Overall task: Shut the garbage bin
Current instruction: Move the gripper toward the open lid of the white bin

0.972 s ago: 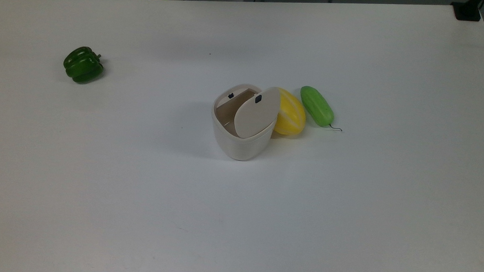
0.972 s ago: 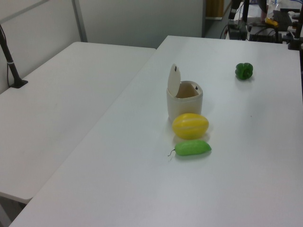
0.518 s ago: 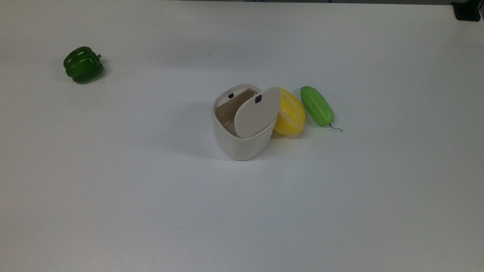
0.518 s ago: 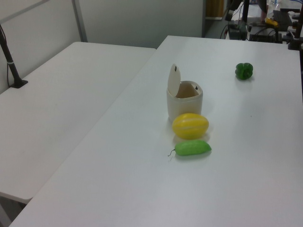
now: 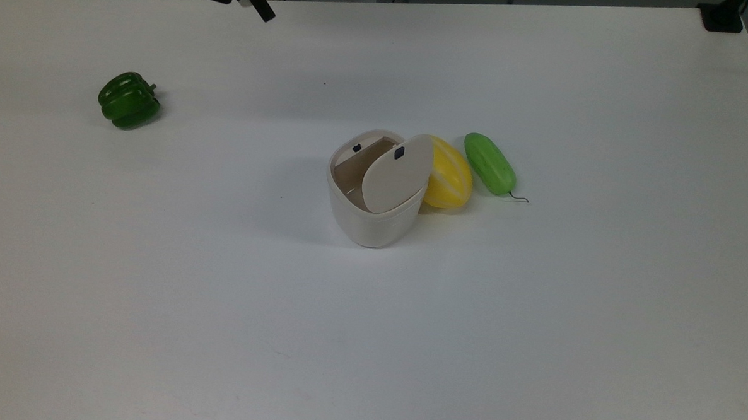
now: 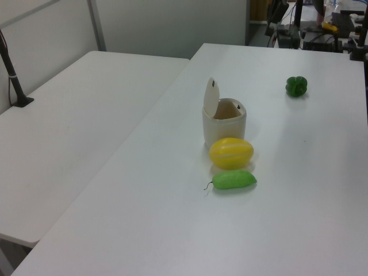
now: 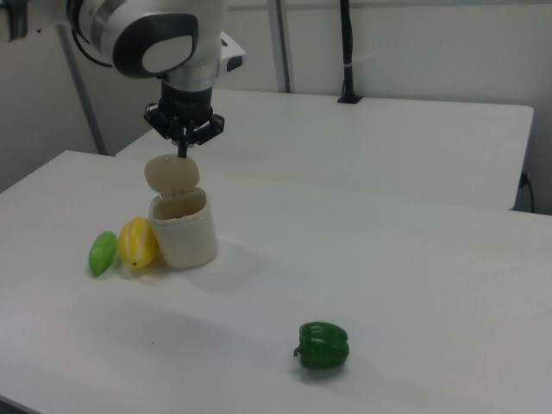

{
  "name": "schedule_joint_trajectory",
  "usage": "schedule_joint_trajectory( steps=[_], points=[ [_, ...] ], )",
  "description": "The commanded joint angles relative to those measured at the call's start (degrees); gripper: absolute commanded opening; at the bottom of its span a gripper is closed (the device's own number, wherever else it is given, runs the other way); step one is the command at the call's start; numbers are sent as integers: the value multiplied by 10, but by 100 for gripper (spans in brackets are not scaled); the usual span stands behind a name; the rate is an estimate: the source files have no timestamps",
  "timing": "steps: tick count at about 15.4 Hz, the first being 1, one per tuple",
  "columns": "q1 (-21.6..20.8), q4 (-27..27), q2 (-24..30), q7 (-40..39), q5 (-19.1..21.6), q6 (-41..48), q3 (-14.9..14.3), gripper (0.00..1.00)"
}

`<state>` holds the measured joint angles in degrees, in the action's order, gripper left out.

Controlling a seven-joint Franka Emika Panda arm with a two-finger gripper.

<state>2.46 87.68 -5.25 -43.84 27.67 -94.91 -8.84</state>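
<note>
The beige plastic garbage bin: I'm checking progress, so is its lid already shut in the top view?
No, the beige plastic garbage bin's flat lid stands raised, leaving the inside open to see.

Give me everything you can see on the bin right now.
The bin is small, beige, plastic-looking, with a rounded-square body standing upright mid-table. Its flat lid stands raised on the side toward the yellow melon, so the bin is open; a black square mark sits near the lid's free edge, another on the inner rim. The melon lies right beside it; contact is unclear.
</note>
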Motion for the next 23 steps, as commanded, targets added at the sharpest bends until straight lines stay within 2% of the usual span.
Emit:
schedule_joint_trajectory(
  steps=[1, 11, 15, 17, 20, 23],
  points=[
    [-25, 8, -11, -5, 14, -35, -9, 0],
    [-49, 2, -31, -4, 4, -40, -9, 0],
    [-58, 3, -46, -27, 3, -80, -5, 0],
    [-68, 2, -49, -20, 14, -100, -3, 0],
    [-83, 4, -58, -18, 65, -179, 7, 0],
    [-102, 2, -81, -14, 90, -210, 9, 0]
  ],
)
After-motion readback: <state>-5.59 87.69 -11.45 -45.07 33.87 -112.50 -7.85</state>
